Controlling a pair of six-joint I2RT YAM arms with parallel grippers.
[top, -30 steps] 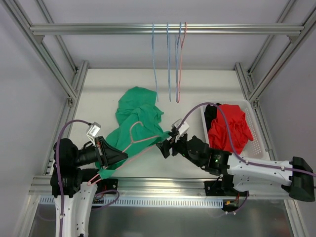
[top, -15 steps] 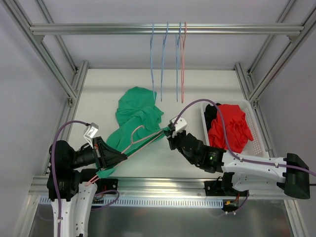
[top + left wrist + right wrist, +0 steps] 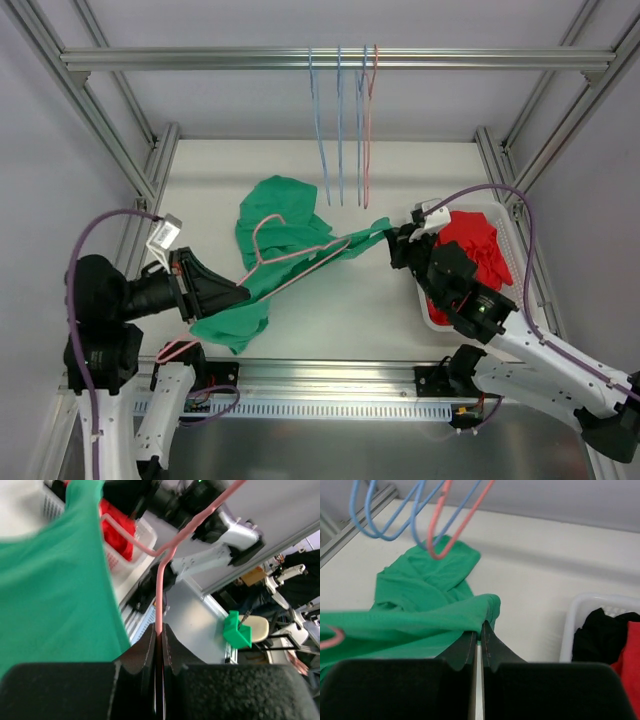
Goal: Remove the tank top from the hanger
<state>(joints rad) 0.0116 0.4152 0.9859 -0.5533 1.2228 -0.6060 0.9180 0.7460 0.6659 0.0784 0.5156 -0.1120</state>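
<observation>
I see the left arm low at the table's near-left corner, aimed at the middle. The left gripper (image 3: pixel 238 293) is clamped on the wire of the pink hanger (image 3: pixel 290 262). The right arm comes up from the near-right corner. The right gripper (image 3: pixel 392 240) is pinched tight on an edge of the green tank top (image 3: pixel 275 205). The top is stretched between both grippers, with the rest bunched mid-table. A basket (image 3: pixel 515 262) sits at the right edge.

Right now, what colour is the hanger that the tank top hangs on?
Pink. The hanger shows best in the left wrist view, beside the green tank top.
</observation>
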